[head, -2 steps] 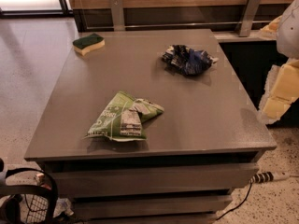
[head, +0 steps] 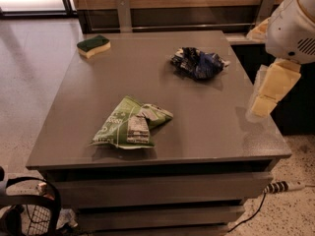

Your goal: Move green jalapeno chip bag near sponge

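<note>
The pincer (head: pixel 263 102) hangs at the right edge of the frame, just past the right rim of the table (head: pixel 221 132), below the white arm housing in the upper right corner. Whether it is open or closed cannot be told from this angle. It carries nothing belonging to the task.

The green jalapeno chip bag (head: pixel 130 124) lies flat on the table in the lower middle of the frame, near the front edge. It is well to the left of the pincer and a little lower in the picture, with bare table between them. Its long axis runs from lower left to upper right: the broad printed end points to the lower left and the crumpled, narrower end points right, towards the pincer's side. This single arm probably has to cross leftwards over the table and come down on that nearer, crumpled end.

The sponge (head: pixel 93 44) sits in the upper left of the frame, close to the table's far left corner and well apart from the bag. The carry would therefore run up and to the left, away from the pincer's present place. A dark blue snack bag (head: pixel 198 63) lies in the upper middle right, nearer the pincer than the green bag. It should be passed by, being neither the target nor in the direct line.
</note>
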